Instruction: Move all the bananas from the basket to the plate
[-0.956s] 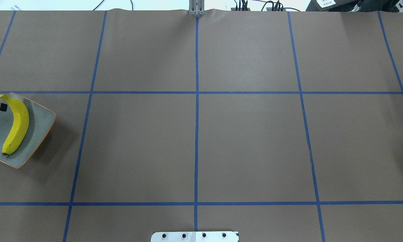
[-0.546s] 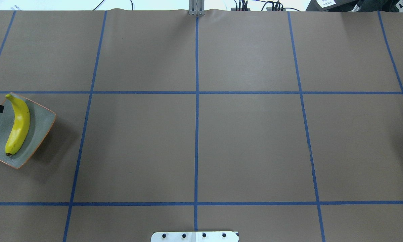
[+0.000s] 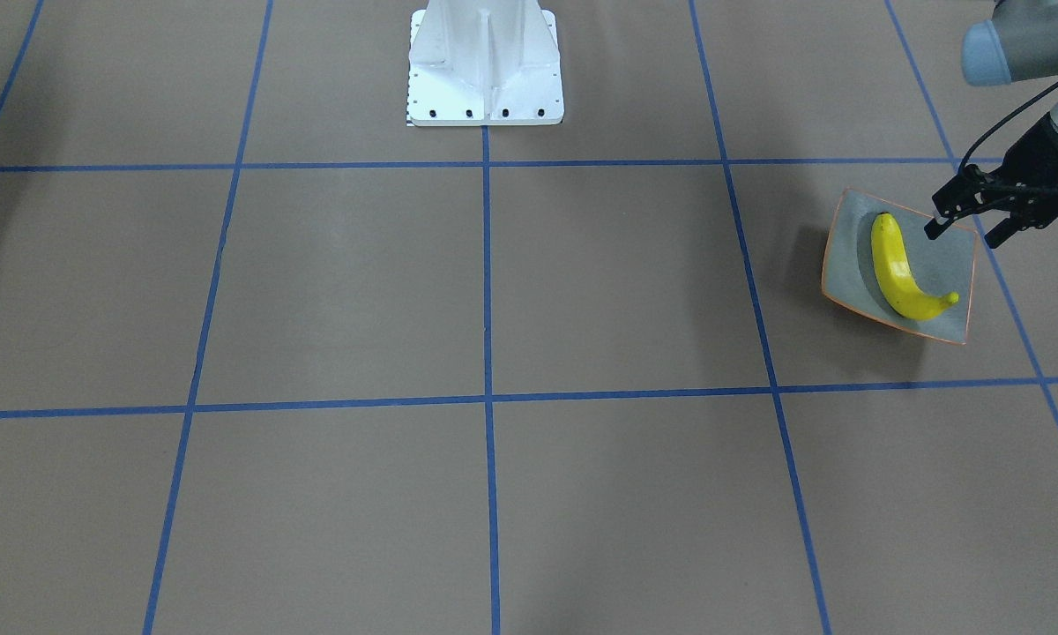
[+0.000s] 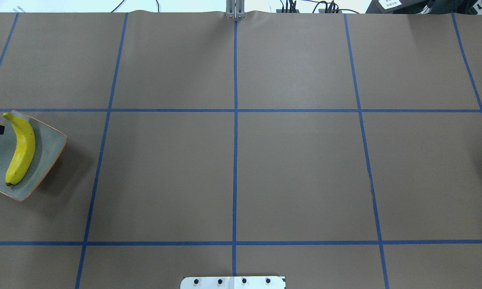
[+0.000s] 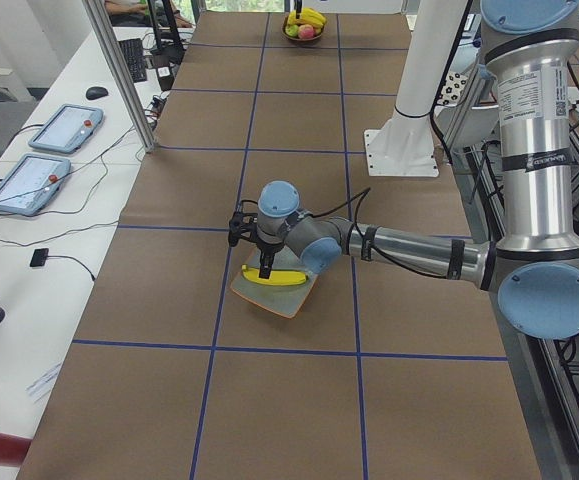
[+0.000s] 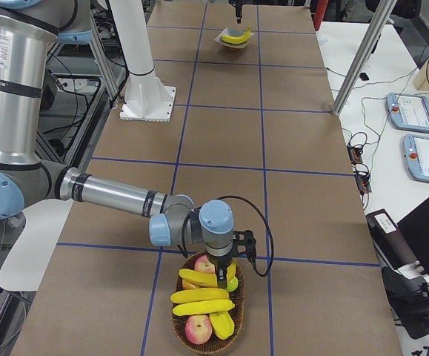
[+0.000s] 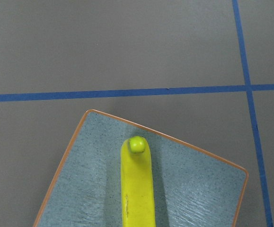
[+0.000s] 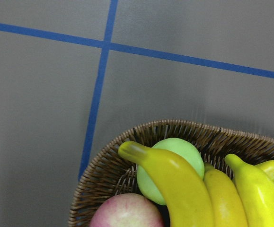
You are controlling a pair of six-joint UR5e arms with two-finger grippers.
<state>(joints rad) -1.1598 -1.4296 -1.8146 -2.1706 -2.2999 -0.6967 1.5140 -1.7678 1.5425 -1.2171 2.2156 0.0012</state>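
Observation:
One yellow banana (image 4: 22, 150) lies on the grey, orange-rimmed plate (image 4: 48, 140) at the table's left edge; both show in the front view, banana (image 3: 895, 269) on plate (image 3: 846, 265), and in the left wrist view (image 7: 137, 189). My left gripper (image 3: 961, 235) is open and empty, just above the plate's outer edge, apart from the banana. The wicker basket (image 6: 199, 315) holds several more bananas (image 8: 179, 184) among other fruit. My right gripper (image 6: 233, 267) is down at the basket's near rim; it is open.
The basket also holds red apples (image 6: 198, 326) and a green apple (image 8: 172, 156). The robot's white base (image 3: 485, 62) stands at mid-table. Blue tape lines grid the brown table cover.
My left gripper's finger has drawn back to the left, away from the banana's stem. The banana has shifted a little and settled on the plate.

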